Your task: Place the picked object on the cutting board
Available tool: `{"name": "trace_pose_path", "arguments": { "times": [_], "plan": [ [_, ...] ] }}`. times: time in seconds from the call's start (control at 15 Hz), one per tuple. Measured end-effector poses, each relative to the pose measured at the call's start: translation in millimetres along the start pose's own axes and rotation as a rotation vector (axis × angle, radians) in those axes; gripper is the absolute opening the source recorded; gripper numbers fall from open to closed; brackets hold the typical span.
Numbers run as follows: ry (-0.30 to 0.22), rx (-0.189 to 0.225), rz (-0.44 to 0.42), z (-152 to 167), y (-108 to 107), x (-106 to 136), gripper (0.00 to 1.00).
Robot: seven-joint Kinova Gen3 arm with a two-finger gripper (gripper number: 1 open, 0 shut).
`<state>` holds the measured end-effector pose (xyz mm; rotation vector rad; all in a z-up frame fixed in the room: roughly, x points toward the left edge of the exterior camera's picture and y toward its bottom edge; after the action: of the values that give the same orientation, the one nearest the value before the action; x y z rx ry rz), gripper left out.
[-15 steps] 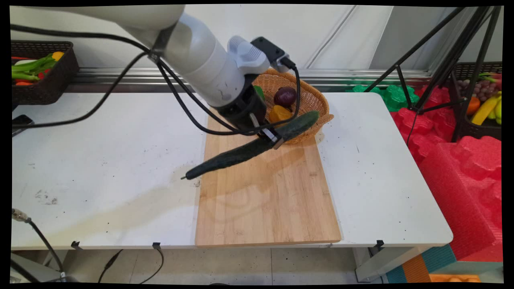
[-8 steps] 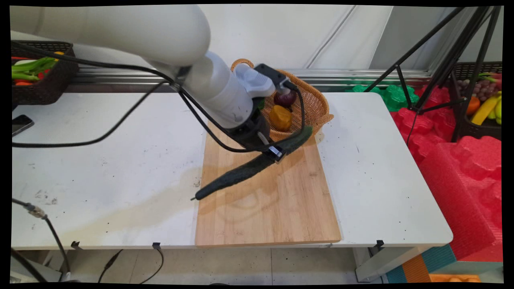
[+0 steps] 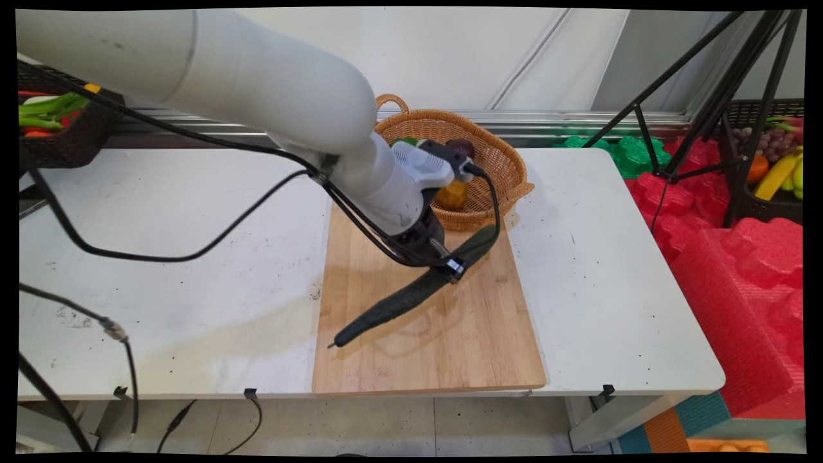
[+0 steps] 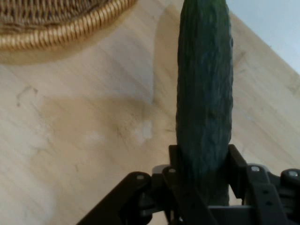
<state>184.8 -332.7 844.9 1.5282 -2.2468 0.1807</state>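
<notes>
The gripper (image 3: 452,267) is clamping a long dark green cucumber (image 3: 411,294) between its two fingers, gripping it nearer the thick end than the tip. In the hand view the cucumber (image 4: 204,93) is running straight up from between the black fingers (image 4: 236,164), which are pressing against its sides. It is lying slanted over the wooden cutting board (image 3: 450,347): the thick end is pointing up toward the wicker basket (image 3: 501,161) at the board's far edge, and the thin stem end is reaching down toward the board's left side, close above the wood with its shadow just beneath. The basket is holding an orange-yellow piece of produce (image 3: 454,193) and a dark purple one (image 3: 461,146), both partly hidden by the arm. The board is resting on the white table (image 3: 193,257).
</notes>
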Motion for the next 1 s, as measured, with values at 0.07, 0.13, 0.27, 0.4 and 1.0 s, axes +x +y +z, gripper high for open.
{"name": "trace_pose_path", "arguments": {
  "times": [0.07,0.13,0.27,0.4,1.0],
  "plan": [
    [-0.003,-0.001,-0.009,6,0,-1,0.00],
    [-0.003,-0.002,-0.013,9,0,-1,0.00],
    [-0.006,-0.003,-0.022,18,1,-3,0.00],
    [-0.007,-0.004,-0.027,26,2,-4,0.00],
    [-0.002,-0.009,-0.018,35,6,-10,1.00]
  ]
}}
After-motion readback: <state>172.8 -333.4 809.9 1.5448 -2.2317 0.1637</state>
